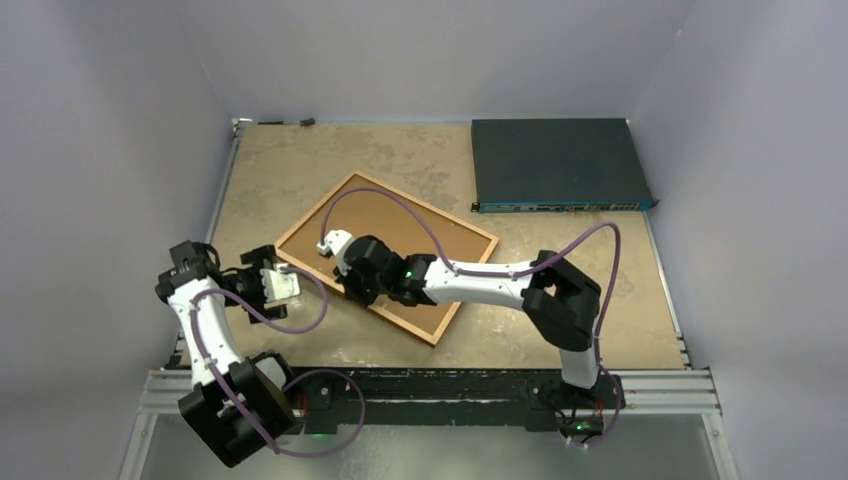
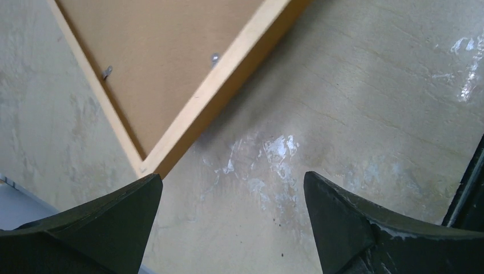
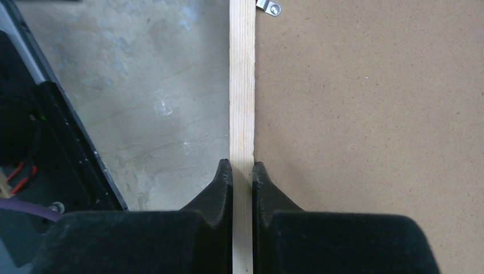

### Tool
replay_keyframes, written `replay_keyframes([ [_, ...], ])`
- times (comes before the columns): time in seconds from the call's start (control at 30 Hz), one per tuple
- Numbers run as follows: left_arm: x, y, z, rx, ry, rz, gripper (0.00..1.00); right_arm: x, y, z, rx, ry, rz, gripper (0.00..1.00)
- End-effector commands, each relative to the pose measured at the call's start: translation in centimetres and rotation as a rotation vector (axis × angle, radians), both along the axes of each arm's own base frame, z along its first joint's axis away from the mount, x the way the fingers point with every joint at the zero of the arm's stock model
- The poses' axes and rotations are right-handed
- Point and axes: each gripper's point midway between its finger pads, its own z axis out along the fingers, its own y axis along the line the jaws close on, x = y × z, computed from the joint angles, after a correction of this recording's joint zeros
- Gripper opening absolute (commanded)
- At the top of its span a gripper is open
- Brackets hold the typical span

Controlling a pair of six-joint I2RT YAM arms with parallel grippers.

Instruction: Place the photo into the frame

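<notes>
- Top external view: the table is a mottled beige slab with pale worn patches. Plain lavender-grey walls enclose it at 9, 12 and 3 o'clock. A slotted metal mounting beam runs along the 6 o'clock edge.
- The frame is held tilted near the table's centre, turned diagonally, its corners pointing roughly to 12, 3, 6 and 9 o'clock. Its brown backing board faces up.
- A dark blue box sits flat at 1 o'clock, apart from the frame.
- The right gripper meets the frame's 7 o'clock side.
- Right wrist view: the right gripper is closed narrowly on the frame's pale wooden edge, one finger on the table side and one on the board side.
- The left gripper hovers at 8 o'clock of the frame.
- Left wrist view: the left gripper is spread wide and holds nothing. It hangs above scuffed, whitish tabletop just beside a frame corner, where small metal tabs show on the board.
</notes>
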Motion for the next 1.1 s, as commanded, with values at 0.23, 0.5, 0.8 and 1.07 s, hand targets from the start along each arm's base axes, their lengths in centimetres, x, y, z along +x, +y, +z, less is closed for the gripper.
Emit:
replay_keyframes([
  [0.23,3.9,-3.4,2.1,0.149,-0.563,-0.333,0.95,0.5,2.3,11.9,0.293,0.048,0.094,0.0],
  [0.5,5.6,-5.1,5.7,0.196,-0.77,-0.405,0.9,1.1,2.2,13.3,0.312,0.055,0.086,0.0],
  [0.8,4.9,-5.8,3.0,0.263,-0.754,-0.584,0.85,0.8,1.9,15.4,0.35,0.068,0.108,0.0],
  [1.07,6.4,-7.0,4.6,0.328,-0.942,-0.662,0.55,0.2,1.4,15.9,0.346,0.078,0.129,0.0],
])
